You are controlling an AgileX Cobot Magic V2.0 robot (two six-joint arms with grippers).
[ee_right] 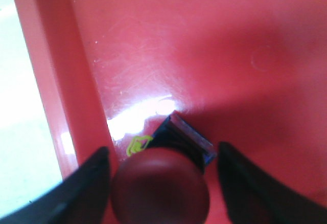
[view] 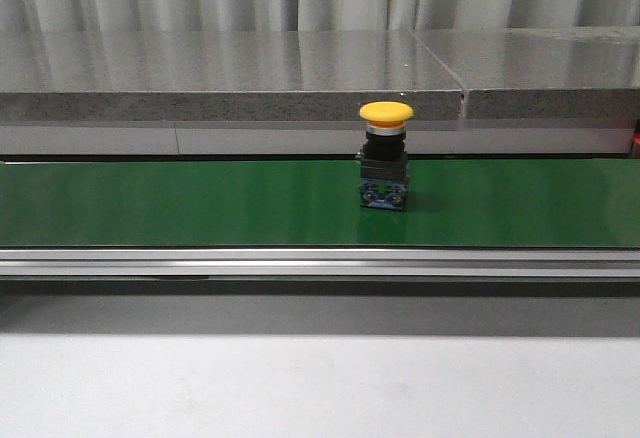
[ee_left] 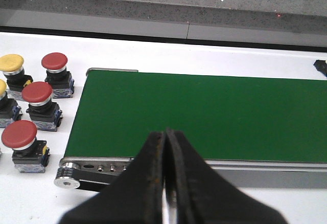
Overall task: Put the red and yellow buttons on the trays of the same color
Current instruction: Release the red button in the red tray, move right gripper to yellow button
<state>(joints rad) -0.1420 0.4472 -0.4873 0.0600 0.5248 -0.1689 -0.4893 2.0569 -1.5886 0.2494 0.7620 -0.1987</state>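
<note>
While the right gripper [ee_right: 161, 183] stands open astride a red button [ee_right: 162, 188] on the red tray [ee_right: 204, 55], the tray's rim [ee_right: 61, 81] runs just beside one finger; the left gripper [ee_left: 165, 183] is closed, green belt [ee_left: 204, 114] ahead; a yellow button [view: 385, 153] stands on the belt.

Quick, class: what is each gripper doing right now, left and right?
Left gripper: closed, holding nothing, above the green belt.
Right gripper: open, fingers either side of a red button standing in the red tray.
</note>
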